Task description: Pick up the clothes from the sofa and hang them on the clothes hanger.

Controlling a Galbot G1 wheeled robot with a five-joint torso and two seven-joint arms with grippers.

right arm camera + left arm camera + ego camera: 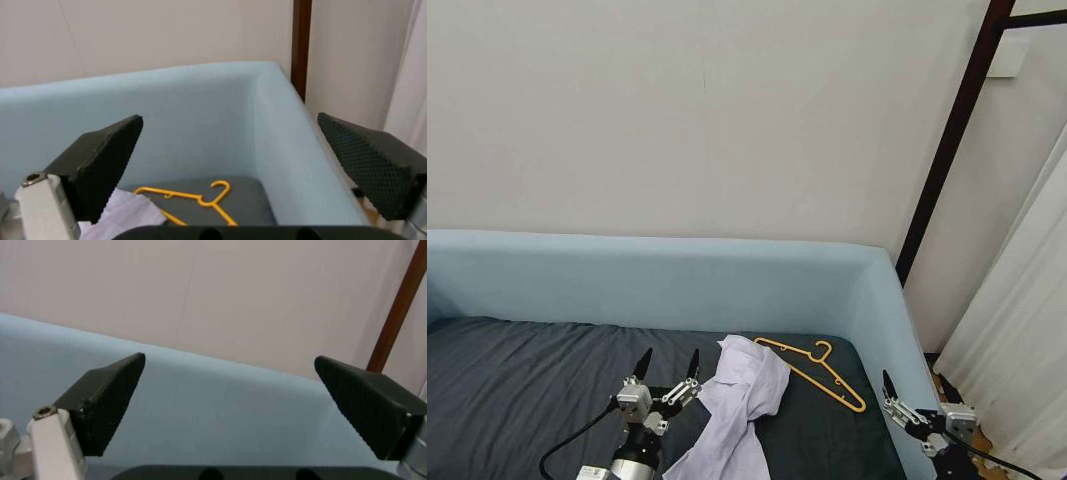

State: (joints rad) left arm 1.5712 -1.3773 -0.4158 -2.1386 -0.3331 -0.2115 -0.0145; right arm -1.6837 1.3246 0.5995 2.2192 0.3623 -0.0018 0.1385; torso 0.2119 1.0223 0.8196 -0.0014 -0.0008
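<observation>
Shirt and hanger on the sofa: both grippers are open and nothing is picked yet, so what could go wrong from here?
1. The shirt lies crumpled, its top edge meeting one end of the hanger; a pinch there may drag both.
2. The right gripper, open, sits by the armrest; swinging toward the hanger could clip it.
3. The left gripper, open beside the shirt, may lift only a bunched fold.
</observation>
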